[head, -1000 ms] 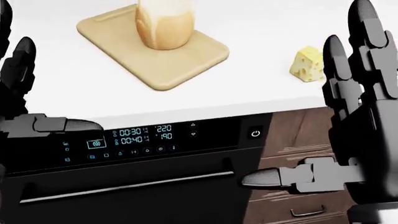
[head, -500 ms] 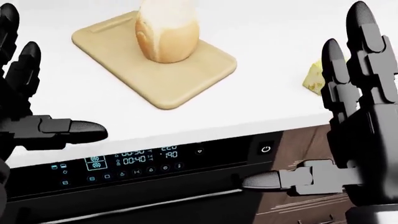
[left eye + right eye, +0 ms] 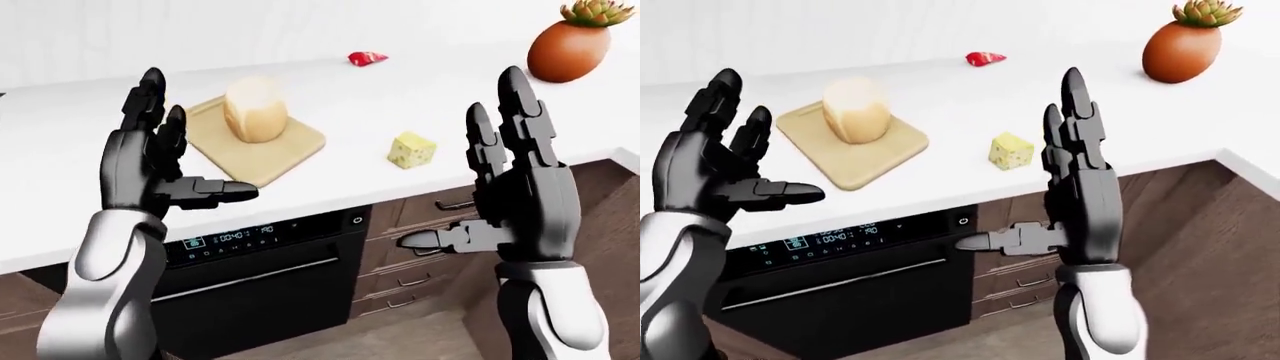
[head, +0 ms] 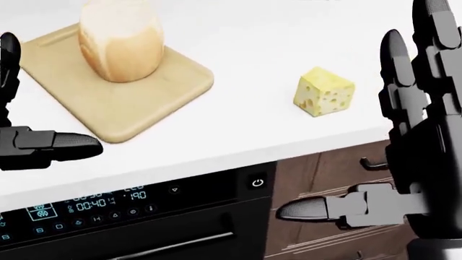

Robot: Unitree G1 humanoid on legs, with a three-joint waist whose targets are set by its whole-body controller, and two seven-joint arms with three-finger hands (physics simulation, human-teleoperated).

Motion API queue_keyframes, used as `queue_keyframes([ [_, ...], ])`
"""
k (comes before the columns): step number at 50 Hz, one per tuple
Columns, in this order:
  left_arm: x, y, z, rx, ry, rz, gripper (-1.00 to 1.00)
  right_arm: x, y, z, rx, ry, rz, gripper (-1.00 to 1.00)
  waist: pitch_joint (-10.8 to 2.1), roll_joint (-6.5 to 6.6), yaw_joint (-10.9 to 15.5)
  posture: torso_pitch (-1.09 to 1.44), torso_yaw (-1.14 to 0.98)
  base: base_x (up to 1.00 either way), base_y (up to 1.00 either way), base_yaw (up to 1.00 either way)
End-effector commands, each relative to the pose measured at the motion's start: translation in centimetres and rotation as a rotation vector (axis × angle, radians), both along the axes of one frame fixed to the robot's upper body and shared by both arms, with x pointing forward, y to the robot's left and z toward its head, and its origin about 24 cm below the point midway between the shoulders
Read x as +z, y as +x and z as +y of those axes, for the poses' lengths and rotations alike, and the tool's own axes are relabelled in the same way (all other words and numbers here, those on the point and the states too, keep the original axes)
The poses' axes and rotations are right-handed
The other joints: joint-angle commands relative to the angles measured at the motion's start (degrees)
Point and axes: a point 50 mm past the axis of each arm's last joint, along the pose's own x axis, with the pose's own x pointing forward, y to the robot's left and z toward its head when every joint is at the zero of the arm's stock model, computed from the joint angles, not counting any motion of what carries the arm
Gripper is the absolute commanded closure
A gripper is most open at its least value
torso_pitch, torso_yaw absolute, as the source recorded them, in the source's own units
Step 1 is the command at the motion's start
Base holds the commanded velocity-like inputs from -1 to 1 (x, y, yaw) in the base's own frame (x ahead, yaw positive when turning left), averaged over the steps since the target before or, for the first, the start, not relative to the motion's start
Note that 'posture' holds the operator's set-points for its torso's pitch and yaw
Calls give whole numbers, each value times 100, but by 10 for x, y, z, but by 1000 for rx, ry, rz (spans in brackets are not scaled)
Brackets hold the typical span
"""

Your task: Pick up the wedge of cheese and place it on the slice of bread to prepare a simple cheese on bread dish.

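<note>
On the white counter (image 3: 330, 112), the cheese wedge (image 4: 324, 90) sits loose beside the cutting board (image 3: 280, 146) (bread (image 3: 256, 109) on it), so move your empty, wide-splayed right hand (image 3: 520, 191) forward and left to it, left hand (image 3: 150, 169) spread clear.

Cheese wedge (image 3: 1011, 151) between wooden board (image 3: 853, 142) and raised right robot hand (image 3: 1077, 187).

A home kitchen: white counter (image 3: 330, 112) over a built-in oven (image 3: 260, 277) and wooden drawers (image 3: 410, 255).
</note>
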Motion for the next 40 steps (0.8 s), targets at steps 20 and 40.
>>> queue_keyframes([
  [20,14,-4,1,6,13,-73,-100,10,-5,0,5,20,-70,-100,173,275,-17,0,0,27,3,3],
  [40,24,-10,9,26,9,-96,-100,12,-6,2,10,8,-83,-100,177,-314,15,0,0,41,0,0],
])
